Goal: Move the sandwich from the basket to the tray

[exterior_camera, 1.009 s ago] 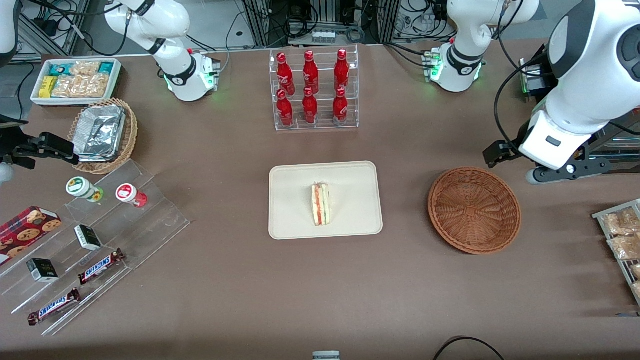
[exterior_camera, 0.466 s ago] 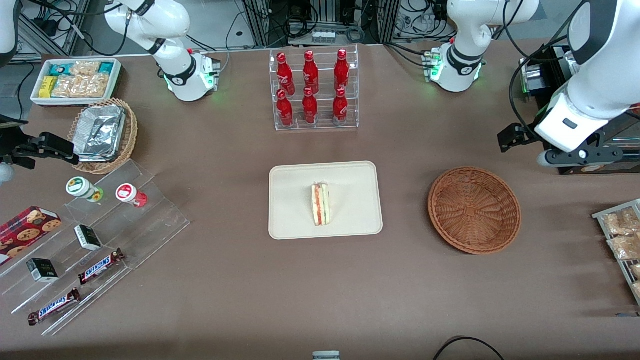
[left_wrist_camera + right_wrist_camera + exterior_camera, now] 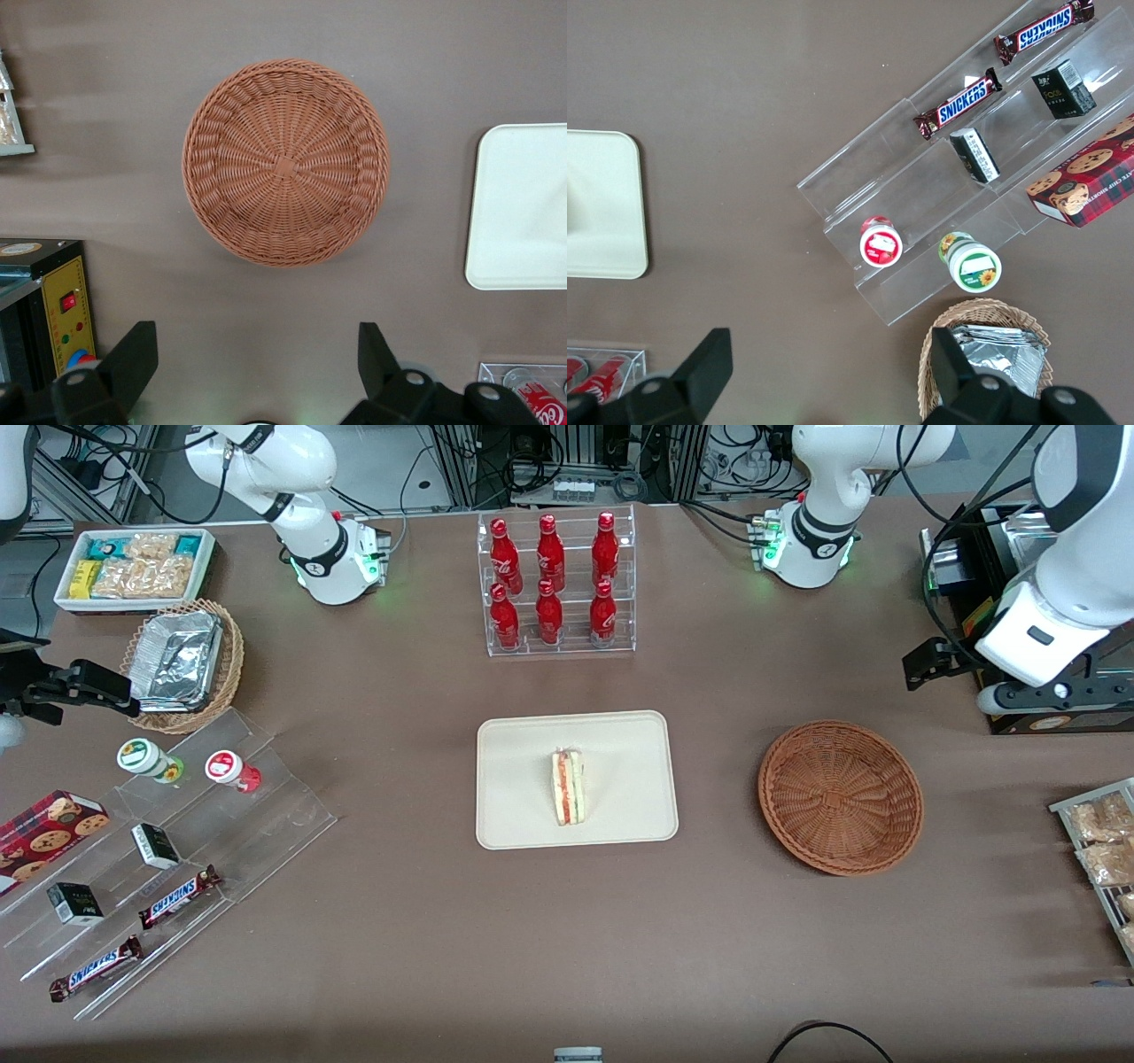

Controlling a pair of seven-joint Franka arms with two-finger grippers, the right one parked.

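One sandwich (image 3: 568,786) sits on the tray (image 3: 523,815), close to the middle of it. Its stripy pink, red and green side seems to face up, but it is too small to be sure. The tray lies flat in the middle of the brown bench (image 3: 399,921).

In the front view, the round reddish-brown basket (image 3: 840,797) is at three o'clock from the tray. It rests on the bench, and brown bench shows between the two. The sandwich is well apart from the basket.

From the basket, the working arm's gripper (image 3: 257,376) hangs at about one o'clock. It is up in the air, toward the working arm's end of the bench, and farther from the front camera than the basket. The wrist camera looks down past it at the basket (image 3: 285,162) and one edge of the tray (image 3: 523,212). The two black fingers (image 3: 131,359) are spread wide, and nothing is between them.

At twelve o'clock from the tray stands a clear rack (image 3: 558,642) with six red bottles (image 3: 549,558). At about ten o'clock, toward the parked arm's end, a lighter basket (image 3: 226,677) holds shiny foil containers (image 3: 175,660).
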